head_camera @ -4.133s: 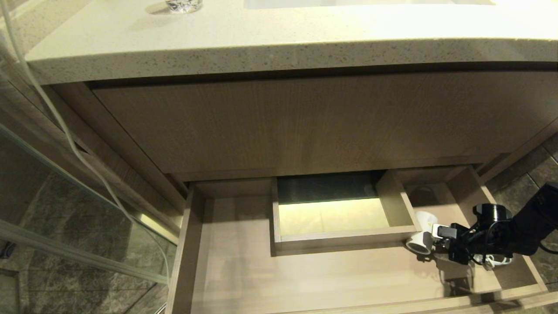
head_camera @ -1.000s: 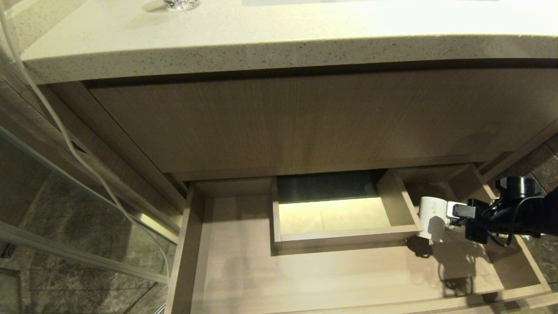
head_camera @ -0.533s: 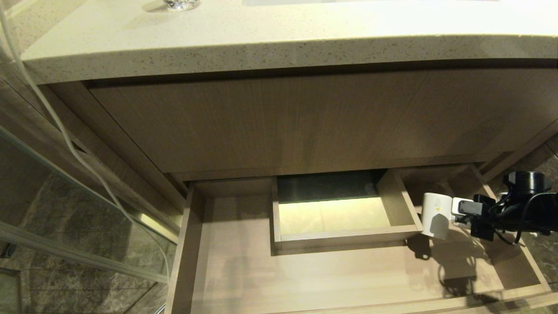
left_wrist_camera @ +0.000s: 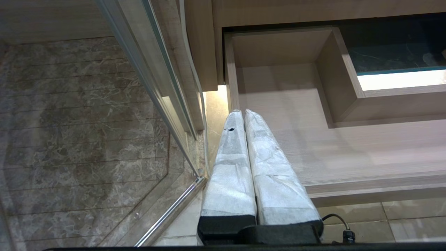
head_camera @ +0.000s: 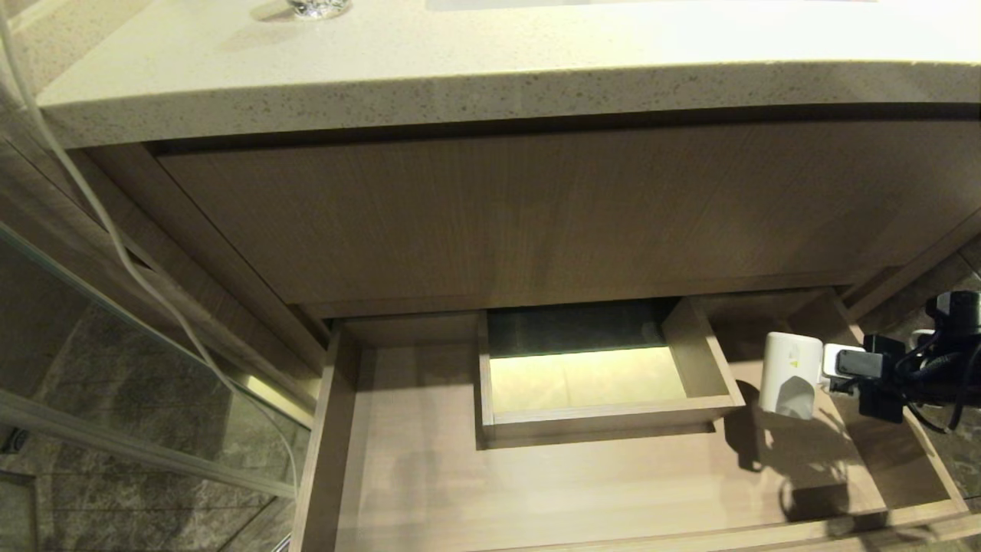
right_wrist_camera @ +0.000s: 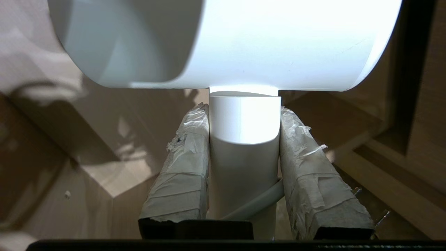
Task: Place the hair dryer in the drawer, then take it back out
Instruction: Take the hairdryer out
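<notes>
L gripper: lower centre of its wrist view, 2 wrapped fingers pressed together, nothing between; parked off drawer's outer corner, clear of work.

Drawer: lower half of head frame, pulled out under wood panel, boxed cutout mid-frame.

Hair dryer: right of frame, lifted above drawer's right section, shadow on drawer bottom below, barrel upright.

R gripper: far right, pointing mostly down, fingers clamped on handle, likely so body clears cutout wall. Judged: take-out step.

White hair dryer, light-wood grained drawer, speckled beige countertop, veined grey-brown marble floor
</notes>
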Robot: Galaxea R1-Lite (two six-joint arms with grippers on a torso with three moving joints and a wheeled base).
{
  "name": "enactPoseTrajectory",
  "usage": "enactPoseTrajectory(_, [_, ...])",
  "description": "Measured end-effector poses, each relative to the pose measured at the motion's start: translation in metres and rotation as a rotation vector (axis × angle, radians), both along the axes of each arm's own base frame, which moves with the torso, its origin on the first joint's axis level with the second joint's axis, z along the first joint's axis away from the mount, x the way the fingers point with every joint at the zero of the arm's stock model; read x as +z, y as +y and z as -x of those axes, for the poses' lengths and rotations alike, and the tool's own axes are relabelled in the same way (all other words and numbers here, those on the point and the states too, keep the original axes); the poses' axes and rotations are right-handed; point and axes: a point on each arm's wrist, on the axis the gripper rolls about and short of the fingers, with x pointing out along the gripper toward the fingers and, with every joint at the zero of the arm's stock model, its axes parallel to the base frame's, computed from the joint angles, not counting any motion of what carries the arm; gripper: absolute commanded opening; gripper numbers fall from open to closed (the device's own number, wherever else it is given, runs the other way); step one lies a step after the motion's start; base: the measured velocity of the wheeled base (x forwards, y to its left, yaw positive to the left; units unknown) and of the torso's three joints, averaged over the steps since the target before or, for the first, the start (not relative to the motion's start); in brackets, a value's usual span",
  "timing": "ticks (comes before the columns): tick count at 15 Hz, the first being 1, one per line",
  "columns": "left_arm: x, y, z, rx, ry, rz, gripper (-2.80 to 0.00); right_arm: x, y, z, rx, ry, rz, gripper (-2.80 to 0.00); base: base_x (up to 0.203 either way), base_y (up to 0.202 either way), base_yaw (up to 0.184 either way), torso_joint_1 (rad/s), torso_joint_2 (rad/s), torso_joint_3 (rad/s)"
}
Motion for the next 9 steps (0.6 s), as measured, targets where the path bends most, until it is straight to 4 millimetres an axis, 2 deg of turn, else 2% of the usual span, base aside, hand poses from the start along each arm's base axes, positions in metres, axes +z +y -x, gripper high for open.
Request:
enactPoseTrajectory(4, [0.0, 0.0, 0.0, 0.0, 0.0, 0.0, -2.8, 0.021, 0.001, 0.023, -0.016, -0.015, 0.013, -2.8, 0.0, 0.0, 0.0, 0.0, 0.0, 0.0])
enactPoseTrajectory(9, [0.0, 0.0, 0.0, 0.001, 0.0, 0.0, -2.8, 0.06, 0.015, 0.058, -0.026, -0.062, 0.037, -2.8, 0.0, 0.0, 0.0, 0.0, 0.0, 0.0])
